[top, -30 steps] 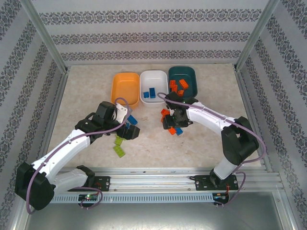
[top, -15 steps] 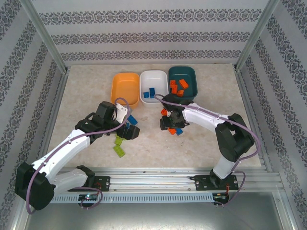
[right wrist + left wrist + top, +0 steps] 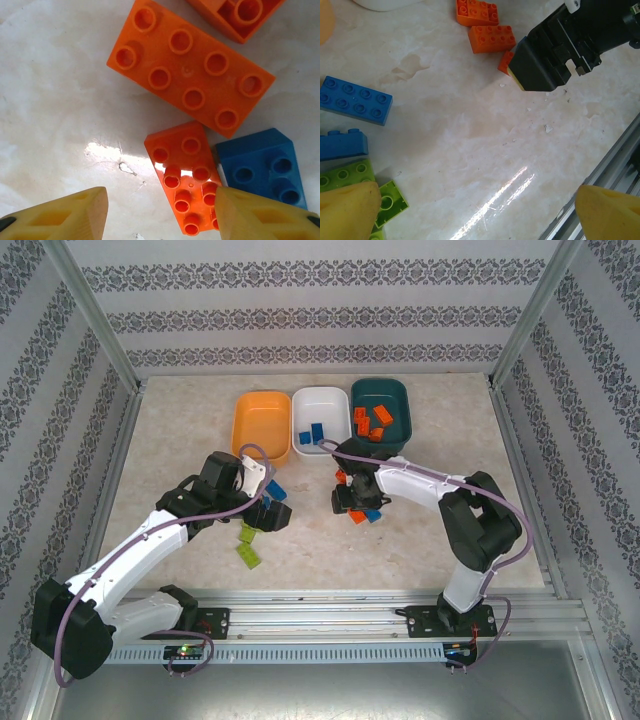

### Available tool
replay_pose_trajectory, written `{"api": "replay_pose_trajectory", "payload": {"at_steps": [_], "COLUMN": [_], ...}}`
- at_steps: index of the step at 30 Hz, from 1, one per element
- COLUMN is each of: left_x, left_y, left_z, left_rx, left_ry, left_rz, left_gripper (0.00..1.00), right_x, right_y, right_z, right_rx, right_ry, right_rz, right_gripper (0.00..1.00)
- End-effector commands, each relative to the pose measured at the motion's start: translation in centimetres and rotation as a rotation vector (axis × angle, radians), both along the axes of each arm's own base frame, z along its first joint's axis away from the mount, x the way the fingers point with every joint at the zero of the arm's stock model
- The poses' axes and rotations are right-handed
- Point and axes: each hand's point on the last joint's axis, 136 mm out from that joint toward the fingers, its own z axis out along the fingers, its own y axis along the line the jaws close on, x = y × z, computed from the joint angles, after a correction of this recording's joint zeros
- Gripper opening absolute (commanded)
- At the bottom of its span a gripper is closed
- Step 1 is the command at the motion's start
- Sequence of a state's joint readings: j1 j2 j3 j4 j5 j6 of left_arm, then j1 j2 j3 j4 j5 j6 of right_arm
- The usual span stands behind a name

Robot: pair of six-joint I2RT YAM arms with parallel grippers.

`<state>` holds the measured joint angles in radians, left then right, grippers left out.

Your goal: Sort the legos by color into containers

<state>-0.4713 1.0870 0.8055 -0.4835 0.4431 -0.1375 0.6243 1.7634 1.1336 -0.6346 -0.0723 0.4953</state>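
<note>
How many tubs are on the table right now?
3, in a row at the far side: orange tub left, white tub middle, teal tub right. None seems hidden.

You can read no words, numbers or brand marks here. The bricks (image 3: 190, 75) and tubs (image 3: 260, 425) before you carry no legible marking.

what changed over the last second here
The right gripper slid a little to the left over the loose orange bricks on the table, and its elbow swung in towards the middle. Its jaws stand apart and it has not taken hold of anything. The left gripper, wide open, and the three tubs stayed as they were.
</note>
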Motion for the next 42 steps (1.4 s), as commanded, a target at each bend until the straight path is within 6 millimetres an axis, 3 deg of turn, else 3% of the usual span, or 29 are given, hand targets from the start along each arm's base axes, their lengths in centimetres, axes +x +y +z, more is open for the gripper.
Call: {"api": "replay_pose_trajectory", "payload": {"at_steps": [1,8,16,26,32,38,42], "left_x": [-0.4,-0.4,-0.4,-0.4,-0.3,-0.3,-0.3], "left_y": [-0.3,-0.3,-0.3,-0.2,-0.2,-0.1,-0.1], "left_z": [1.1,1.1,1.0,0.9,0.8,0.7,0.7], "left_rx": [-0.002,-0.003,-0.001,0.005,0.008,0.013,0.015], "left_ry": [-0.030,-0.030,-0.028,-0.025,-0.024,-0.021,-0.018], "left_rz": [-0.026,-0.028,-0.027,-0.024,-0.022,-0.020,-0.018], "left_gripper": [1.00,1.00,1.00,1.00,1.00,1.00,1.00], "right_x": [-1.2,-1.7,-1.1,-0.9,-2.2,-2.9,-2.0], "right_y": [0.2,-1.1,-3.3,-1.7,0.0,2.5,1.3], "right_z": [-1.3,-2.1,-1.4,-1.1,-1.9,0.4,2.0], "right_rx": [-0.014,-0.132,-0.286,-0.230,-0.192,-0.053,-0.100], "right_ry": [0.041,0.039,-0.018,-0.036,0.012,0.007,-0.054], "right_rz": [0.006,0.034,0.042,0.064,0.104,0.112,0.092], "right_gripper": [0.58,0.59,0.58,0.59,0.58,0.58,0.58]}}
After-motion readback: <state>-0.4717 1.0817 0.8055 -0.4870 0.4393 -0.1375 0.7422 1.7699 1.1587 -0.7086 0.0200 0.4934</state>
